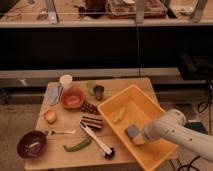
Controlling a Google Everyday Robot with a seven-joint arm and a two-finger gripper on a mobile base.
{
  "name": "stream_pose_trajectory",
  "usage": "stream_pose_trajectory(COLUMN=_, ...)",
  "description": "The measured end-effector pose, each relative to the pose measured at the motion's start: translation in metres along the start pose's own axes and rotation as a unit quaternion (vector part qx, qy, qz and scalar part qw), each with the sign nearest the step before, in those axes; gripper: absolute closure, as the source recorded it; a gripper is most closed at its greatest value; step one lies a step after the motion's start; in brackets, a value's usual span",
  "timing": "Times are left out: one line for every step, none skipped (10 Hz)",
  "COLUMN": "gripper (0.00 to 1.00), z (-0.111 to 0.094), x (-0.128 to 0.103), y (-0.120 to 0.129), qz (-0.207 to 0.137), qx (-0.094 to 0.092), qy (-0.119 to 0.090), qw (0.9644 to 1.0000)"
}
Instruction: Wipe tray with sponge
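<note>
At the worktop's (65, 159) front left corner sits a dark maroon bowl (32, 144). An orange-red bowl (72, 99) stands toward the back edge. A black-and-white striped block (92, 122) lies mid-worktop. The yellow-orange tray (141, 111) fills the right side, overhanging the front right corner. Inside it, a pale banana-like piece (119, 115) lies left of the sponge (132, 132). The tool (140, 139) meets the sponge from the right, low in the tray; I cannot tell whether it grips it.
</note>
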Motion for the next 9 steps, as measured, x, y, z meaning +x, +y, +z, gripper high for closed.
stream_pose_trajectory(gripper=1.0, z=-0.002, x=0.018, y=-0.003, qz=0.007, qx=0.001, qy=0.008, qw=0.9999)
stream_pose_trajectory(gripper=1.0, z=-0.004, x=0.033, y=-0.011, qz=0.018, qx=0.007, qy=0.015, qw=0.9997)
stream_pose_trajectory(gripper=1.0, z=-0.007, x=0.042, y=-0.023, qz=0.027, qx=0.018, qy=0.018, qw=0.9993)
stream_pose_trajectory(gripper=1.0, z=-0.011, x=0.047, y=-0.039, qz=0.04, qx=0.032, qy=0.018, qw=0.9985)
stream_pose_trajectory(gripper=1.0, z=-0.012, x=0.045, y=-0.051, qz=0.049, qx=0.043, qy=0.017, qw=0.9977)
stream_pose_trajectory(gripper=1.0, z=-0.012, x=0.037, y=-0.064, qz=0.059, qx=0.054, qy=0.014, qw=0.9967)
stream_pose_trajectory(gripper=1.0, z=-0.008, x=0.024, y=-0.076, qz=0.065, qx=0.065, qy=0.011, qw=0.9957)
stream_pose_trajectory(gripper=1.0, z=-0.004, x=0.009, y=-0.084, qz=0.069, qx=0.072, qy=0.007, qw=0.995)
stream_pose_trajectory(gripper=1.0, z=0.001, x=-0.003, y=-0.089, qz=0.068, qx=0.076, qy=0.005, qw=0.9947)
